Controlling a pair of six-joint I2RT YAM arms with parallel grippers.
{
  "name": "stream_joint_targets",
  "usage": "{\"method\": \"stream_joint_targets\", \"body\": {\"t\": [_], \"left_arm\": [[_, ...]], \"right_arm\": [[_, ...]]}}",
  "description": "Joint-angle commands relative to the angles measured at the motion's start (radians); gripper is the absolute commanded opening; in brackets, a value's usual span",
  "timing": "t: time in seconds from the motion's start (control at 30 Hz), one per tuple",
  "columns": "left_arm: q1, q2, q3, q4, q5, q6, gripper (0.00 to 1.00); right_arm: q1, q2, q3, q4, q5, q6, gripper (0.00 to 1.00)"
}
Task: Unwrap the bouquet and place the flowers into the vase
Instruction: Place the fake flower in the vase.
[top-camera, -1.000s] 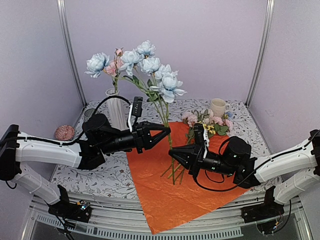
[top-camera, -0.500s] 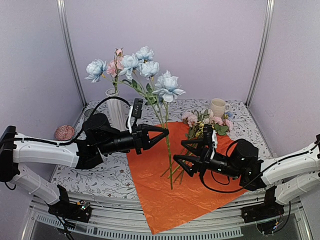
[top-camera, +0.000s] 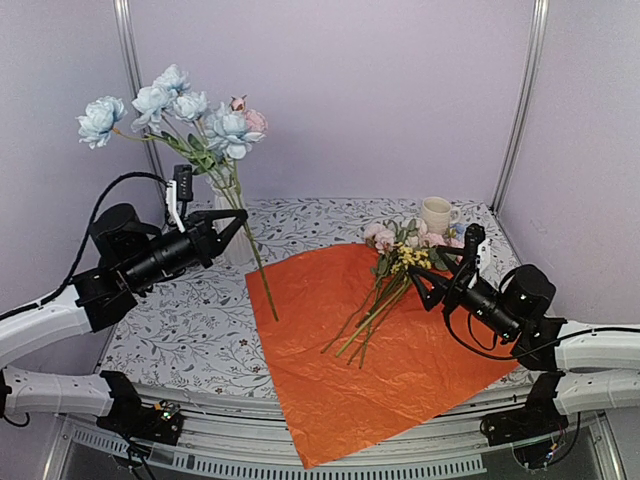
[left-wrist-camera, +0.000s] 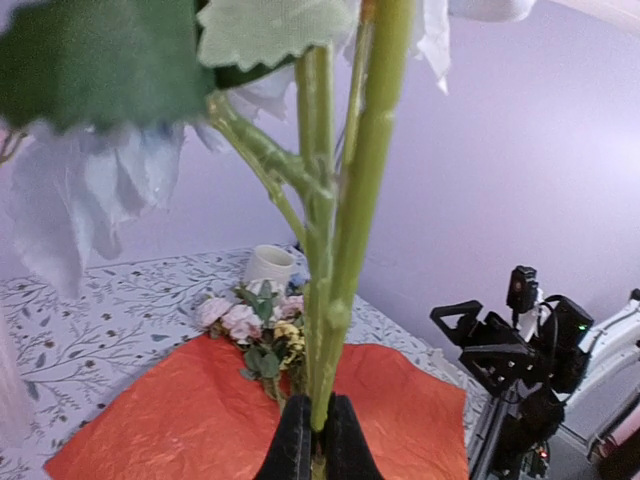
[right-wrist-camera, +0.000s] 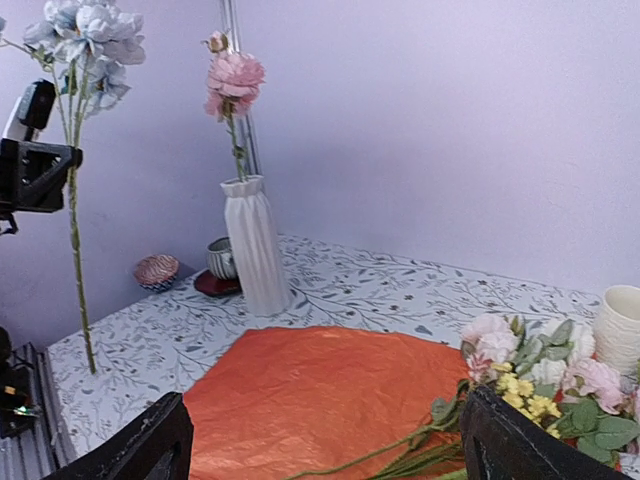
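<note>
On the far left of the table: white ribbed vase, upright, one pink flower standing in it. Striped cup on red saucer just beside the vase, on its left.

Left gripper: raised in front of the vase, fingers pressed together on the green stems of a bunch of pale blue flowers. Blooms high at upper left; stems tilted, lower ends hanging free near the left edge of the paper.

Orange wrapping paper: spread flat at centre, reaching the near edge.

Remaining flowers: pink and yellow, lying on the paper's far right part, stems pointing nearward and left.

Cream mug: far right, just behind those blooms.

Right gripper: fingers wide apart, holding nothing, high over the paper just right of the lying flowers.
</note>
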Motion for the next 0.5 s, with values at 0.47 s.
{"method": "stream_joint_targets", "body": {"t": [0.47], "left_arm": [[0.438, -0.018, 0.160, -0.340, -0.134, 0.070, 0.00]], "right_arm": [[-0.059, 0.196, -0.094, 0.232, 0.200, -0.140, 0.99]]}}
